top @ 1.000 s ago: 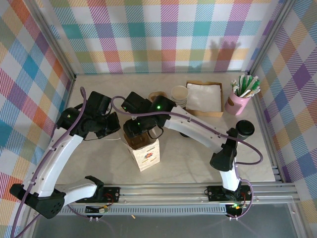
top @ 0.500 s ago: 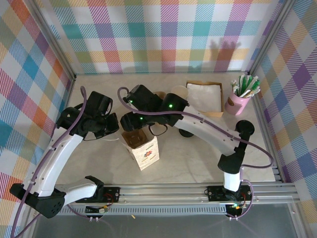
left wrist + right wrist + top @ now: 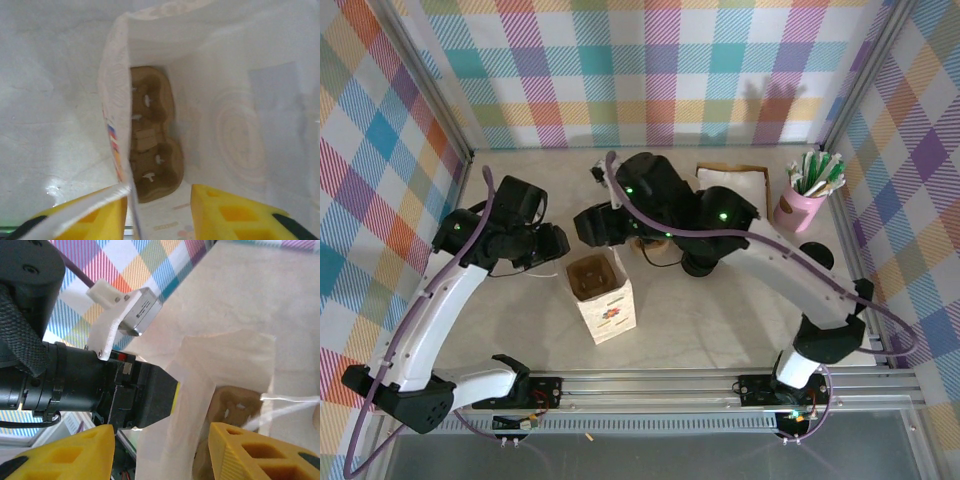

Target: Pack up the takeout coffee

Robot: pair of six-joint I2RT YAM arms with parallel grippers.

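the takeout coffee sits on the table off to the right, half hidden behind the right arm and well apart from the bag. nothing is holding it and it's not packed yet.

the paper bag stands upright near the middle front with its mouth up. a brown cup carrier lies flat in the bottom, and i'd guess that's the seat the coffee is meant to drop into.

the left gripper is at the bag's left lip with its jaws apart. the bag wall runs between them, close to one finger, but isn't pinched as far as i can see. it looks parked there to keep the mouth spread.

the right gripper hovers just behind the bag's mouth, looking down at it. its jaws are about half apart and empty. so both grippers are at the bag and neither is near the cup.

my read is that the bag is ready and fetching the coffee comes next. the right arm is on that side, so it seems the natural one for it.

there's a dark round thing under the right arm. i can't tell what it is, maybe lids. the napkin tray and the pink holder of sticks sit at the back right, out of the way.
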